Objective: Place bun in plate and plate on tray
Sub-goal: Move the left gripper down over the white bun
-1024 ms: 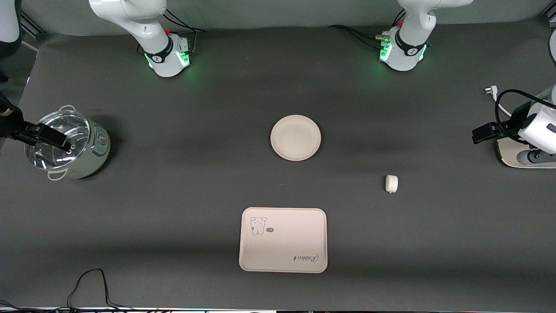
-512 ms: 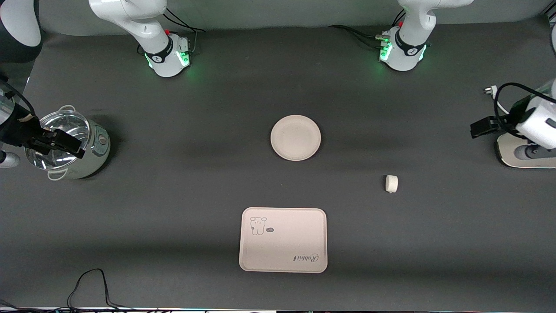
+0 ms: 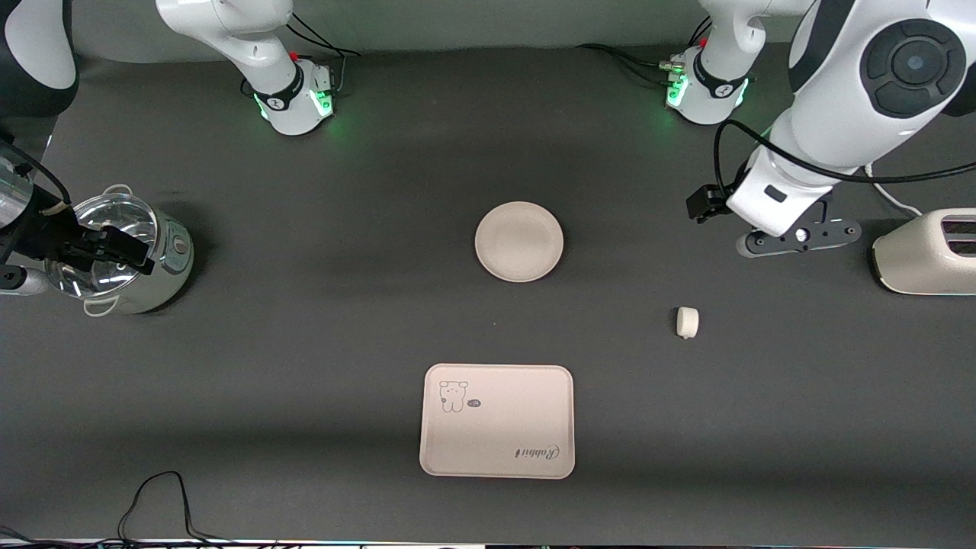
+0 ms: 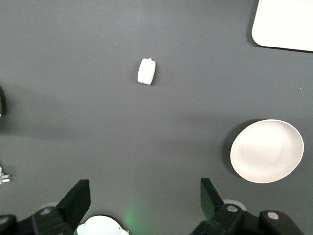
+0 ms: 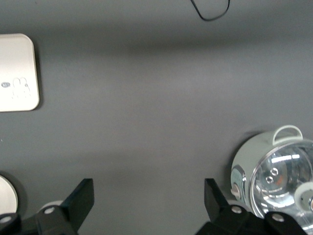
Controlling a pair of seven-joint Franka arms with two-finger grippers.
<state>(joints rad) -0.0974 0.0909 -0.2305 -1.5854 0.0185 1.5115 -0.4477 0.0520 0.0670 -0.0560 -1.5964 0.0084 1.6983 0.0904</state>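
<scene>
The left gripper (image 4: 142, 200), fingers spread and empty, has swung in from the table's edge by the toaster (image 3: 924, 252) and now hangs over bare table (farther from the front camera than the bun (image 3: 687, 322)). The right gripper (image 5: 146, 200), also spread, has barely shifted over the pot (image 3: 122, 255). The plate (image 3: 519, 241) and tray (image 3: 497, 420) lie unmoved, well apart.

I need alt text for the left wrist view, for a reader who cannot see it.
Seen from above the dark table, the open left gripper hangs over bare table short of the small white bun and the round plate, touching neither. One corner of the tray shows at the edge.
</scene>
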